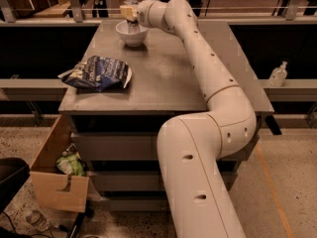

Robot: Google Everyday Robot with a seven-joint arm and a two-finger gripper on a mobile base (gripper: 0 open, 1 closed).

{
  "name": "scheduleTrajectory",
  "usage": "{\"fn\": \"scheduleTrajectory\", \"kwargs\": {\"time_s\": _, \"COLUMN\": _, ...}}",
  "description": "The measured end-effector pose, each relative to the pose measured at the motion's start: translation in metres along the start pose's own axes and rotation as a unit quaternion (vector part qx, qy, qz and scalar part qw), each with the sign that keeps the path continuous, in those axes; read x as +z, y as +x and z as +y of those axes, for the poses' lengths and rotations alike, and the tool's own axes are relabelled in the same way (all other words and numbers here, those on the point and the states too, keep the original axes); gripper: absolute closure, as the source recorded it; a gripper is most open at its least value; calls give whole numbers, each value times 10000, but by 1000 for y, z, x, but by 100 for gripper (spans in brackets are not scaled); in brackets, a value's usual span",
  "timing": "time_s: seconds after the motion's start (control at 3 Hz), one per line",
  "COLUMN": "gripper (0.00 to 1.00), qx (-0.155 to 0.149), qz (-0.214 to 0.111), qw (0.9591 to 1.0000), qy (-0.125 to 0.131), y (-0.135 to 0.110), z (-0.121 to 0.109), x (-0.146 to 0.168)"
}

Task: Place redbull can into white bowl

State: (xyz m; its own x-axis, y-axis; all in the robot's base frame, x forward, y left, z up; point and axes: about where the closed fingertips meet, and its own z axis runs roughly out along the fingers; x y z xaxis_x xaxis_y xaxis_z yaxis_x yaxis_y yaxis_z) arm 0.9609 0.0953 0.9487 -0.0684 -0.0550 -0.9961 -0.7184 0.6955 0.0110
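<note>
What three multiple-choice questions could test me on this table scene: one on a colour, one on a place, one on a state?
1. What colour is the snack bag? A) red B) dark blue C) yellow
2. Where is the gripper? A) over the white bowl B) over the snack bag C) down by the floor
3. How does the snack bag sit? A) upright B) hanging from the gripper C) lying flat on the table

Answers: 1 B, its wrapper is dark blue with pale print; 2 A, it hangs right above the bowl at the table's far side; 3 C, it lies flat near the left edge.
</note>
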Motion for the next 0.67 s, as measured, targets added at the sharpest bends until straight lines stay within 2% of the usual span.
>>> {"fn": "scheduleTrajectory", "kwargs": {"time_s": 0.67, "gripper": 26, "qx": 11, "qz": 20, "qw": 10000, "qy": -34, "y": 3, "z": 4, "x": 5}}
